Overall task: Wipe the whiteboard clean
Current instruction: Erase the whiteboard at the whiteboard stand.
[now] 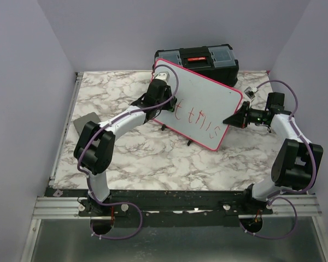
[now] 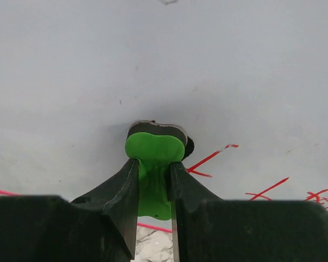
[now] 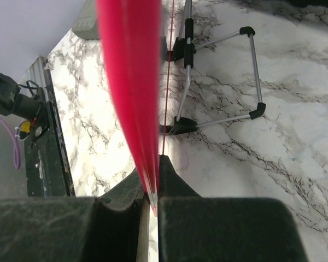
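Marble tabletop [image 1: 153,158]: my right gripper [image 3: 152,177] pinches the whiteboard [image 1: 208,93] rim while my left gripper [image 2: 154,164], clamped on the eraser [image 2: 153,144], sits left of the red writing [image 1: 199,120].

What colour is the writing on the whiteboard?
Red. The writing on the whiteboard shows best in the top external view.

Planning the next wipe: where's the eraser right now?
Clamped in the left pincer, the eraser presses the whiteboard near its left edge in the top view, just left of the red writing.
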`<action>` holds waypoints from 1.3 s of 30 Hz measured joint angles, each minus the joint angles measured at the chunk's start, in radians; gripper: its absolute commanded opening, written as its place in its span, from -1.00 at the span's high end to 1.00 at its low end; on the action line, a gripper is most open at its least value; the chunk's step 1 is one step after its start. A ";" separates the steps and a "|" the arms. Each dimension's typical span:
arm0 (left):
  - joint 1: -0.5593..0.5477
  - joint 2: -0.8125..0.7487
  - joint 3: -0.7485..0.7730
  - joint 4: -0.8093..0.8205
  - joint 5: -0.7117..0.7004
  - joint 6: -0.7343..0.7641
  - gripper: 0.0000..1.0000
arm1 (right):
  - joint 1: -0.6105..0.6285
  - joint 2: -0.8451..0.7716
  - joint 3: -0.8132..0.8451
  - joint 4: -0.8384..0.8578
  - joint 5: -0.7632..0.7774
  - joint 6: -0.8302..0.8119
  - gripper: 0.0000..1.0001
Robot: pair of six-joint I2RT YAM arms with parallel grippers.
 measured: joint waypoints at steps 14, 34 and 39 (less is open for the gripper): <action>0.000 -0.034 -0.240 0.211 0.001 -0.017 1.00 | 0.000 0.000 0.002 -0.014 0.000 -0.012 0.99; -0.001 -0.002 0.038 0.092 0.008 -0.012 1.00 | 0.001 0.000 0.005 -0.023 -0.002 -0.019 0.99; -0.002 0.003 0.000 0.123 0.015 -0.022 1.00 | 0.000 0.000 0.005 -0.025 -0.002 -0.021 0.99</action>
